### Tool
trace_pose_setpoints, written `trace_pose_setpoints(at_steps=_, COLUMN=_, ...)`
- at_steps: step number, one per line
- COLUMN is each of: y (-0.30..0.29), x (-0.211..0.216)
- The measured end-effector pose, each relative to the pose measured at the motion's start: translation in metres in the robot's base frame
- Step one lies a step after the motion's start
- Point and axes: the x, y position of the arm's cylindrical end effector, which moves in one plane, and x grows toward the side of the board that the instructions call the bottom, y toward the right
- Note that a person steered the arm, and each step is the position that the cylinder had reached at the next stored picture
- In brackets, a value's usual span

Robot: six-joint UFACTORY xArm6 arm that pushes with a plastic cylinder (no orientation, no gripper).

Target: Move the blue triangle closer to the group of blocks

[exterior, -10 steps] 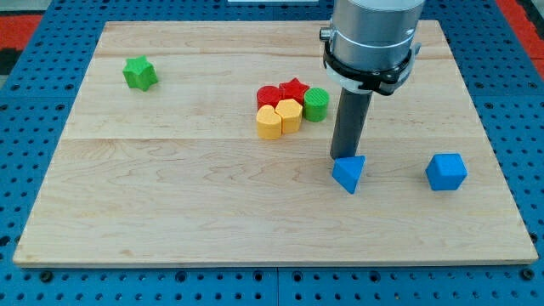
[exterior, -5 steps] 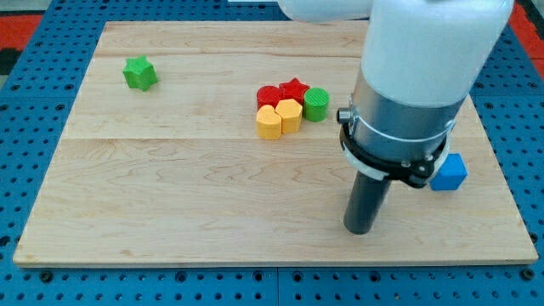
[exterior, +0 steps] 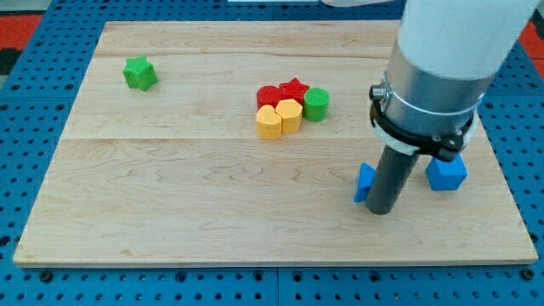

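Nearest the view's bottom, my tip [exterior: 382, 211] is resting on the wooden worktop [exterior: 170, 195], right of centre. We are carrying no end effector that opens or closes, only this straight dark rod, and it is gripping nothing. The blue triangle [exterior: 365, 183] is sitting at the rod's left side, touching it or just beside it; we cannot tell which. The rod is covering only part of that block, so a good-sized blue piece is showing and its shape can be made out.

Just beyond, towards the view's right, the blue cube [exterior: 447, 173] is lying near the rod, and our arm's grey collar is cutting off its upper edge.

Further up, around the middle of the worktop, the group is sitting well apart from the blue triangle. Two yellow blocks [exterior: 279, 117] are standing at its near side, touching each other. Behind them are lying a red block [exterior: 269, 95] and a red star [exterior: 294, 88], with a green cylinder [exterior: 316, 104] pressed against the group's right end. Open wood is lying between the triangle and this cluster, with nothing standing in the way.

Farthest off, at the view's upper left, a green star [exterior: 139, 73] is sitting alone, well apart from everything else.

Our arm's pale upper body is running out of the view's top right, hiding the worktop's far right corner.
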Motion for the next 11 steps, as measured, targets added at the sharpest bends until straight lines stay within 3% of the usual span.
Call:
trace_pose_setpoints(at_steps=5, y=0.000, x=-0.080)
trace_pose_setpoints(at_steps=9, y=-0.014, x=-0.081)
trace_pose_setpoints(at_steps=11, y=-0.058, x=-0.081)
